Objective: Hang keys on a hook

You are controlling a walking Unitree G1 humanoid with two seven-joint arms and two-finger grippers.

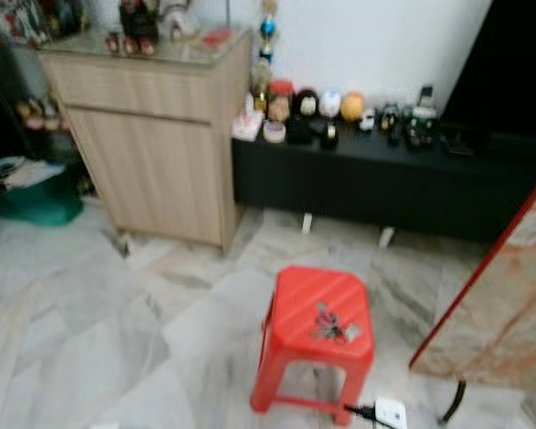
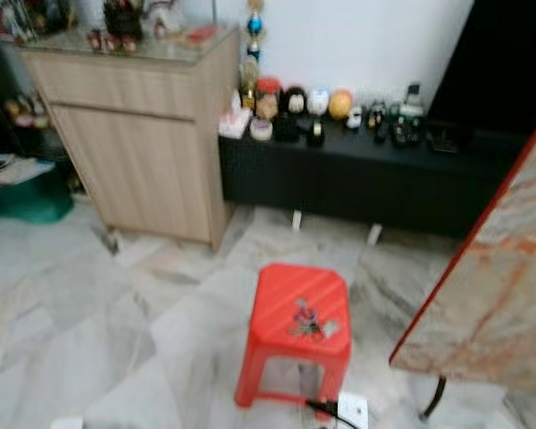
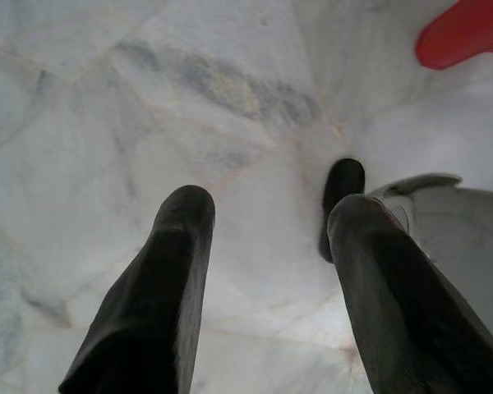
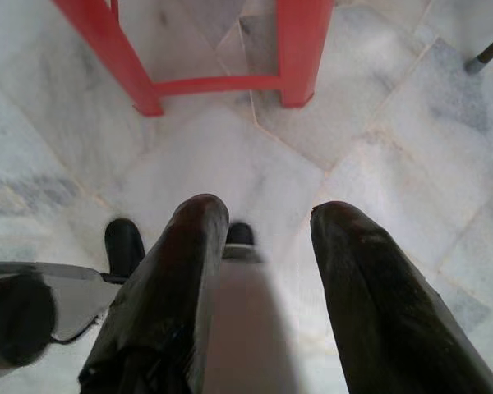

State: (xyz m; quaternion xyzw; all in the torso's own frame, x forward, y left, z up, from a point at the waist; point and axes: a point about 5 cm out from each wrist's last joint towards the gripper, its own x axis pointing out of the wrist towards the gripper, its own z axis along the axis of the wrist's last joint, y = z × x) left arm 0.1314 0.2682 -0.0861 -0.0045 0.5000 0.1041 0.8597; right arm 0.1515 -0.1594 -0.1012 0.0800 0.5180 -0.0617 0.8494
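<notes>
Both grippers hang low over the marble floor with fingers spread apart and nothing between them: the left gripper and the right gripper. Just ahead of the right gripper stand the legs of a red stool; the keys lie on its seat, above and forward of both grippers. Beyond it stand a wooden cabinet and a black bench crowded with trinkets.

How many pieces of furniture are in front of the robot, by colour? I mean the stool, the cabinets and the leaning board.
Red stool, keys lying on it: 1
Light wood cabinet: 1
Black low cabinet: 1
Marble-patterned board with red edge: 1
Total: 4
</notes>
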